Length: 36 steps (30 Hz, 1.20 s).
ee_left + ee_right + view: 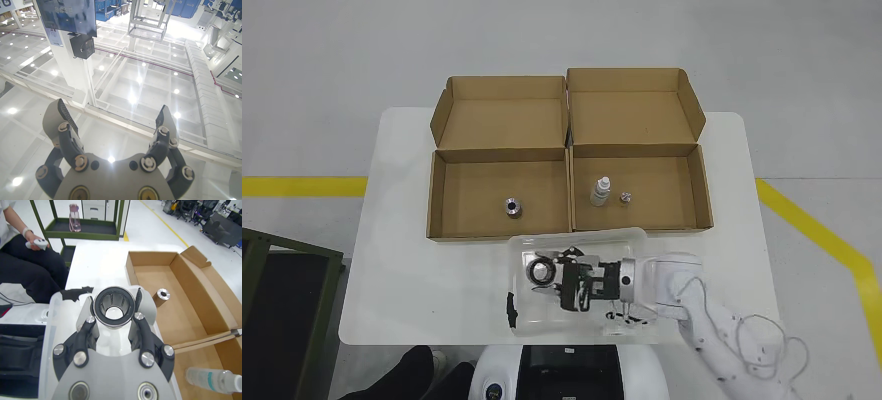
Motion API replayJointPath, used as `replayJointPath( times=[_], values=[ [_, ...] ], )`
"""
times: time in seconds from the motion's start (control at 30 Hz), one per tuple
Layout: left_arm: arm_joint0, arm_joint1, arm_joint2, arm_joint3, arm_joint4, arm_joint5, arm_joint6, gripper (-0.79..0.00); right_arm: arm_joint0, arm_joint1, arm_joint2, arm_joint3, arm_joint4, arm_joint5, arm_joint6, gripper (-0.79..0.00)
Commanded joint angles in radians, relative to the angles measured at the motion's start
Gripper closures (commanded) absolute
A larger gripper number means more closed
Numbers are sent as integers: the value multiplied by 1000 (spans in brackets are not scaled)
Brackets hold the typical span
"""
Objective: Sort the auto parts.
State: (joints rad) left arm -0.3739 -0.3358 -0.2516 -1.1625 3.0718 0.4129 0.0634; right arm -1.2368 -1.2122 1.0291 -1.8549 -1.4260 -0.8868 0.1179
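Note:
My right gripper [542, 272] [114, 297] is shut on a black-rimmed metal linear bearing [539, 270] [113, 323], gripped by its sides over the left part of the clear plastic tray [582, 238] [51, 313]. Beyond the tray lie two open cardboard boxes. The left box [457, 200] [174, 321] holds a small metal cylinder [512, 207] [161, 297]. In the right box [672, 190] there are a small clear bottle [600, 191] [209, 380] and a tiny metal part [624, 198]. My left gripper [112, 104] is open, holds nothing and points up at the ceiling.
A black part [510, 307] sits at the tray's near left edge. Both box lids stand folded back at the far side. A green shelf [282, 300] stands left of the white table [392, 250].

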Motion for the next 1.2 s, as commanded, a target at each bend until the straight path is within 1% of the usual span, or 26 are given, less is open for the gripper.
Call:
replayJointPath(
  times=[0.0,0.17,0.23,0.43,0.63,0.87,1.07,1.17],
  values=[
    [0,0,0,0,0,0,0,-785,-13,3,13,-40,40,6,9,0],
    [0,0,0,0,0,0,0,-785,-27,6,33,-85,150,25,15,0],
    [0,0,0,0,0,0,0,-785,-35,4,34,-84,242,31,-9,0],
    [0,0,0,0,0,0,0,-785,-14,4,49,-132,408,55,0,0],
    [0,0,0,0,0,0,0,-785,19,3,69,-162,498,98,3,0],
    [0,0,0,0,0,0,0,-785,56,-1,90,-162,608,143,-28,0],
    [0,0,0,0,0,0,0,-785,79,-4,107,-167,650,177,-40,0],
    [0,0,0,0,0,0,0,-785,88,-4,110,-163,641,186,-31,0]
  ],
)
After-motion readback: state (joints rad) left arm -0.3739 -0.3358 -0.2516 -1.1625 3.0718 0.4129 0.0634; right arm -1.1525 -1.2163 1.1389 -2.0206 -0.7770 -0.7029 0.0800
